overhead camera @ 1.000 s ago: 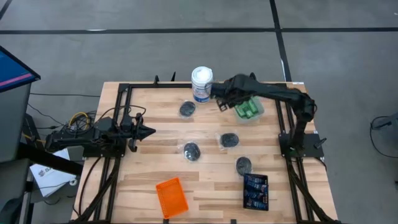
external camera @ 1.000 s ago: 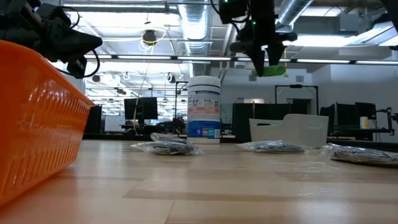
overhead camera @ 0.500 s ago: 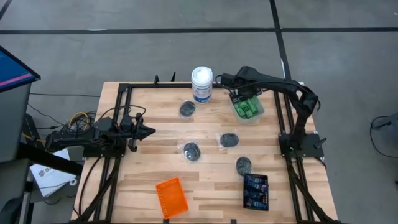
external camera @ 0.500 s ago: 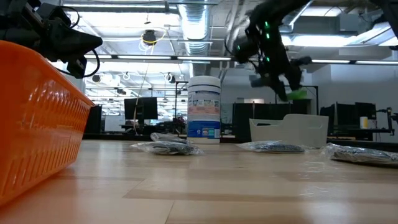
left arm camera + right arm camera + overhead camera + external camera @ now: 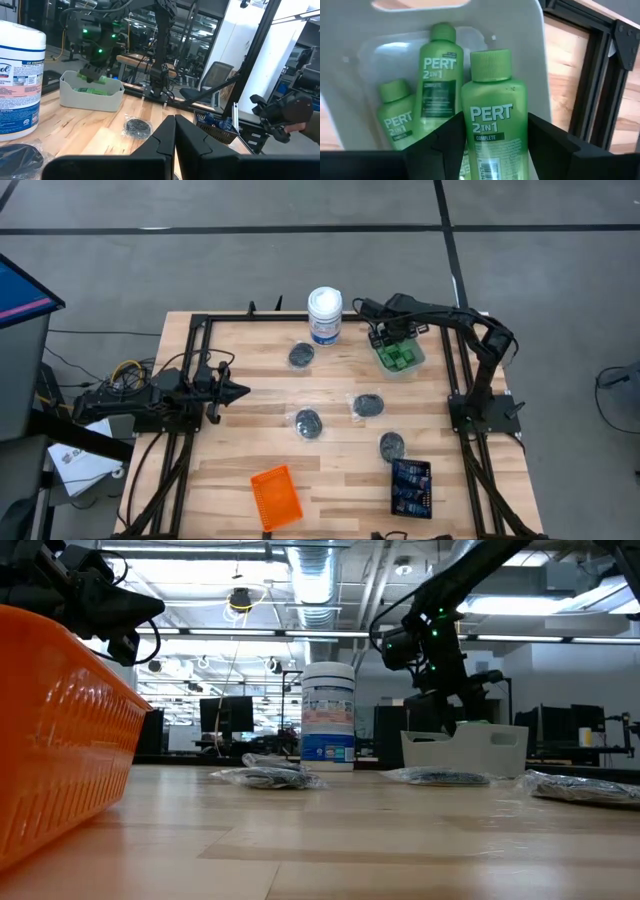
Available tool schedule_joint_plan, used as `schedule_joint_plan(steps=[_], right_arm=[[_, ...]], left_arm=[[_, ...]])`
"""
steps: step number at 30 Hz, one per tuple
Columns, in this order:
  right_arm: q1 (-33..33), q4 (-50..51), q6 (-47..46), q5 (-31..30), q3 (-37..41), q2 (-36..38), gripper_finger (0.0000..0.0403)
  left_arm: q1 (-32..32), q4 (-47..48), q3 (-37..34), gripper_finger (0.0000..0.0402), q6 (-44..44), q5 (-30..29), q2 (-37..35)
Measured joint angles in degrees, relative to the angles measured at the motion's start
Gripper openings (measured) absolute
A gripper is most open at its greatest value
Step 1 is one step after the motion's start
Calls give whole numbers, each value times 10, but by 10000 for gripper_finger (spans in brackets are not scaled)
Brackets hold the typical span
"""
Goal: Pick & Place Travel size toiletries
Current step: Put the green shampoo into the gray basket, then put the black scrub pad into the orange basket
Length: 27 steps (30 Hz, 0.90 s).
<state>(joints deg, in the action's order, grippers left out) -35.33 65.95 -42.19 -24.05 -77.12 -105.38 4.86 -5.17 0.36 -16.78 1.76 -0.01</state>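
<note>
My right gripper (image 5: 392, 340) is over the pale tray (image 5: 412, 363) at the far right, shut on a bright green bottle (image 5: 492, 120). More green bottles (image 5: 437, 85) lie in that tray. In the low view the right gripper (image 5: 465, 705) is at the tray's rim (image 5: 465, 748). Several dark grey pucks in clear wrap (image 5: 368, 405) lie on the table's middle. Dark blue tubes sit in a black tray (image 5: 411, 487) at the near right. My left gripper (image 5: 240, 391) is shut and empty at the table's left. My right gripper pinches the green bottle's body (image 5: 485, 145) between its two fingers (image 5: 445, 145), one on each side. The fingers slant down from above, and the bottle lies along them with its cap (image 5: 490, 65) pointing away from the wrist. It is held over the bottles in the tray.
A tall white canister with a blue label (image 5: 324, 315) stands at the far edge, left of the pale tray. An orange tray (image 5: 275, 497) sits at the near edge. Black frame rails run along the table's left, far and right sides.
My right gripper has carried the green bottle from beside the white canister toward the table's right edge and down, from high above the table to the pale tray's rim. It has stayed shut on the bottle.
</note>
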Motion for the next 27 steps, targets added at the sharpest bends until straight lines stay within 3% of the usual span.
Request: schedule_joint_plan(steps=[15,27], right_arm=[[-10,-21,5,0,0,0,232],[111,37,10,17,-53,108,233]], left_arm=[[0,0,0,1,0,0,0],[0,0,0,1,0,0,0]])
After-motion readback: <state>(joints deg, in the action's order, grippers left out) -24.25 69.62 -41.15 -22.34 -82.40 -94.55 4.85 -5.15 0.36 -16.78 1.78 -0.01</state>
